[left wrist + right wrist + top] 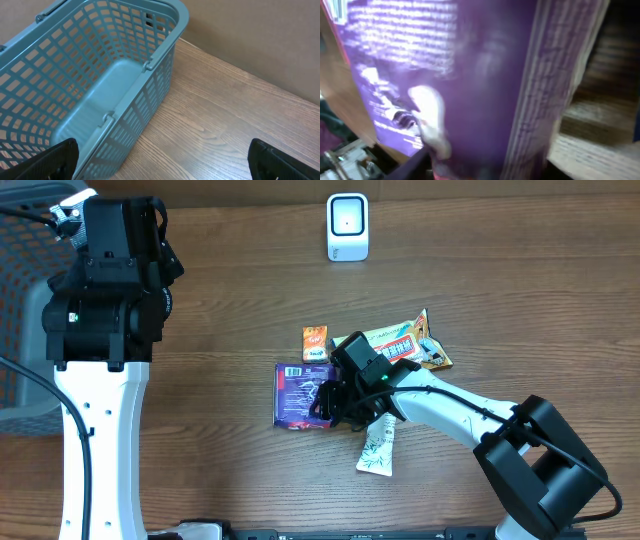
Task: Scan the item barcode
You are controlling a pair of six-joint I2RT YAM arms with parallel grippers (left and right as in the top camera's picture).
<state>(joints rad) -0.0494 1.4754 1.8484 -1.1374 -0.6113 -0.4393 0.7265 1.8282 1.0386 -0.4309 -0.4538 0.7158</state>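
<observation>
Packet (295, 392) half beneath right gripper (330, 402)

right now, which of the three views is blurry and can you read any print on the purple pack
Right wrist view: the purple pack fills the frame, smeared and out of focus, its white print unreadable. Overhead view: sharp, even light on the table, no glare. Left wrist view: crisp on the basket and wood grain.

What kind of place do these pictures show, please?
Probably a mock shop checkout set up on a test bench: a white barcode scanner, a blue-green shopping basket, and a purple packet beside snack packets on a wooden table.
</observation>
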